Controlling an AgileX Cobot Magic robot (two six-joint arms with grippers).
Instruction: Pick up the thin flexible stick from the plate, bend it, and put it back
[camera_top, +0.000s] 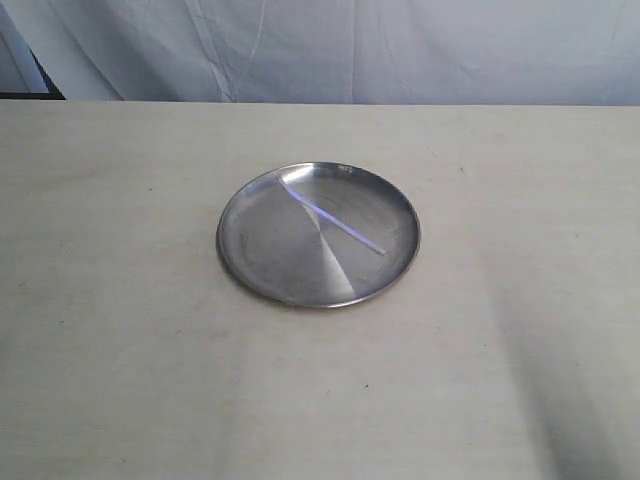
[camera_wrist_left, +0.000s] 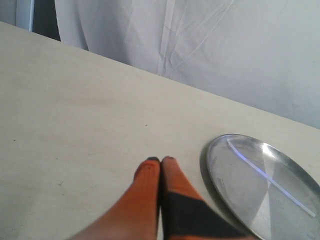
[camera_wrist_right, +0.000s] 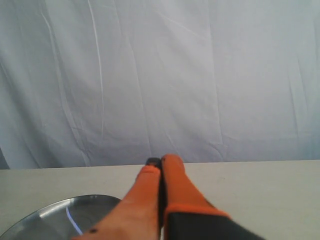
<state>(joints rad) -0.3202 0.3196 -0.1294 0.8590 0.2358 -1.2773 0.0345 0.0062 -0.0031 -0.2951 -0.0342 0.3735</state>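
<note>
Presently we find the stick bent and put back. Two grippers: the left gripper (camera_wrist_left: 160, 159) and the right gripper (camera_wrist_right: 161, 160) are both off the plate (camera_top: 270, 255), fingers pressed together, empty. One plate; one thin flexible stick (camera_top: 330, 218) lies slightly bent on it. Next, we judge, nothing more need be done.

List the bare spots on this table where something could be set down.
The table is bare all round the plate: wide strips to either side, a broad band in front, a narrower one behind up to the white cloth. Only the plate is taken, by the thin flexible stick lying across it.
</note>
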